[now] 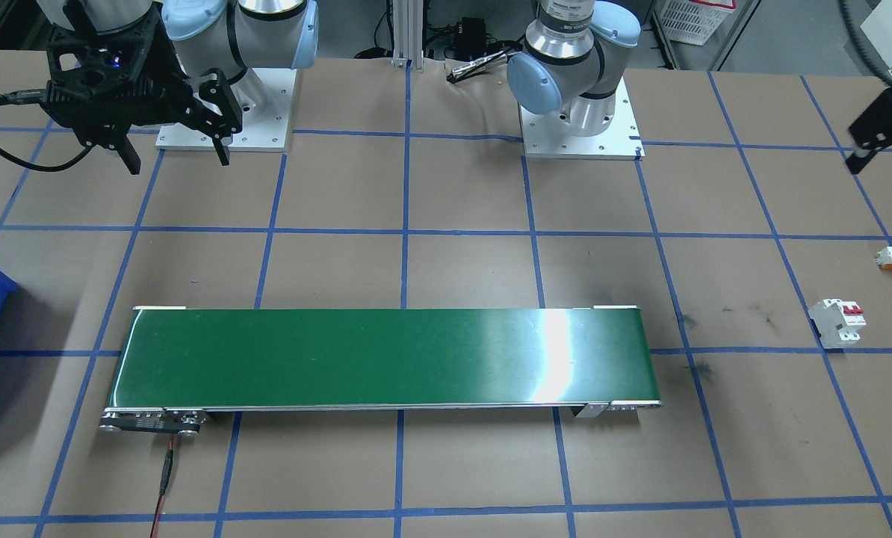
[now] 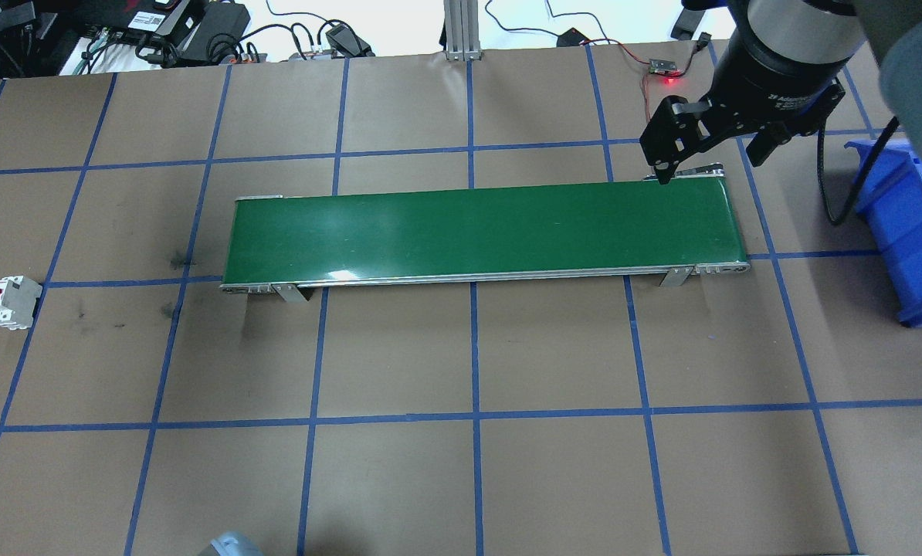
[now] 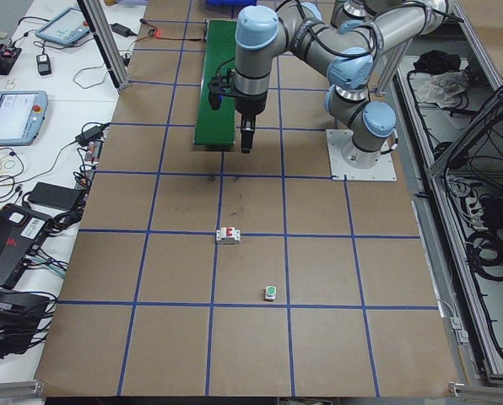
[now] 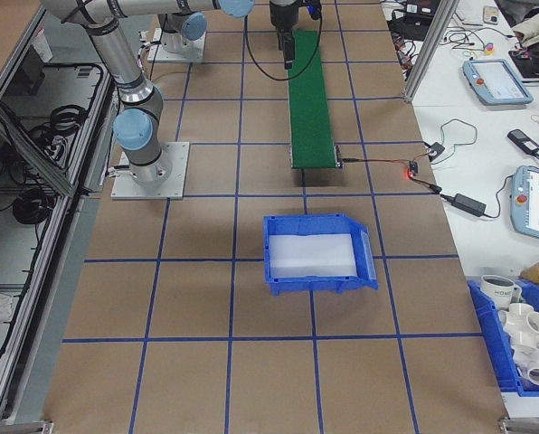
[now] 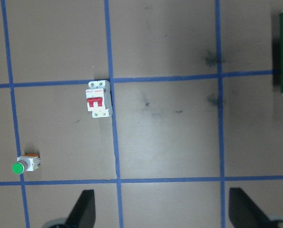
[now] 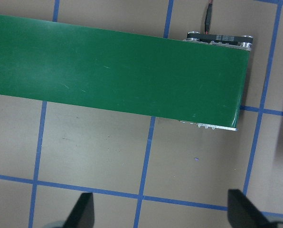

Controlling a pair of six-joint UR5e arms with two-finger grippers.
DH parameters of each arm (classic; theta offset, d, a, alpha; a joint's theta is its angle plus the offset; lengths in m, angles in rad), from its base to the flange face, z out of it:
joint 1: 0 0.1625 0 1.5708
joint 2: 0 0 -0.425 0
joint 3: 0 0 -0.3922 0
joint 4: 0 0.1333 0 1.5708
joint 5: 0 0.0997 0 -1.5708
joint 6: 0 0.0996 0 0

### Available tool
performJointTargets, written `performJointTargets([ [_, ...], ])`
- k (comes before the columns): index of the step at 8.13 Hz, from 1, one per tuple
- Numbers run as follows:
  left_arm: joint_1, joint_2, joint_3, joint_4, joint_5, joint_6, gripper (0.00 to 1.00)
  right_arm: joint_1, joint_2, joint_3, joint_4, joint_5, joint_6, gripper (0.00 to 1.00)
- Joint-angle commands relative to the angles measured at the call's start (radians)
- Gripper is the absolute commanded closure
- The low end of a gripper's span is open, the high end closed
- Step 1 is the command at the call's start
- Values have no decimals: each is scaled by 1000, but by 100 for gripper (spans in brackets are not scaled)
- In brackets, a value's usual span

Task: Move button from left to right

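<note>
The small push-button with a round green cap, white-grey body and orange-red part lies on its side on the brown paper-covered table marked with a blue tape grid, near the table's end on the robot's left. Its cap sits close to a blue tape line. The white boxy circuit breaker with red levers lies near it but apart, between the button and the long green conveyor belt in the table's middle. Brown table lies bare all around the button on every side.

The left claw hangs above the table with its black fingers wide apart and holding nothing; the button lies off to one side of them. The right claw hangs over the conveyor's other end, fingers likewise spread and empty. A blue plastic bin stands near the table's end on the robot's right.
</note>
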Motion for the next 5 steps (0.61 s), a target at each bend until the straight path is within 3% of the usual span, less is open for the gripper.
performJointTargets([
  [1,225,-136,-14,85,4,286,0,0,0,0,-1,0,-1,0],
  [3,311,-295,-17,364,0,466,0,0,0,0,-1,0,-1,0],
  [5,339,-408,-8,400,-9,522,0,0,0,0,-4,2,-1,0],
])
